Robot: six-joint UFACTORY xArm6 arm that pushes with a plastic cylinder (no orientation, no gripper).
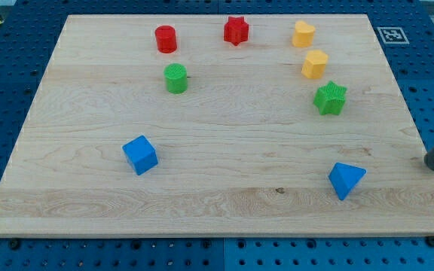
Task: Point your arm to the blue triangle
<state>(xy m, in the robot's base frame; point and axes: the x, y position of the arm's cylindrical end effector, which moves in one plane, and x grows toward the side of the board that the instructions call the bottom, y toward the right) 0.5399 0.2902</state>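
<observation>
- Eight blocks are sitting on your wooden board (217, 199); the blue triangle (346, 180) is lying at lower right.
- Your rod is entering at right edge, its tip (432, 163) hovering right of the triangle, apart; it is carrying no fingers.

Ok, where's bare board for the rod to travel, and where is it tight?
Bare: the middle, between the green cylinder and green star; the bottom strip between the blue cube and blue triangle. Tight: the top, around the red cylinder, red star and two yellow blocks. My tip sits right of the triangle.
</observation>
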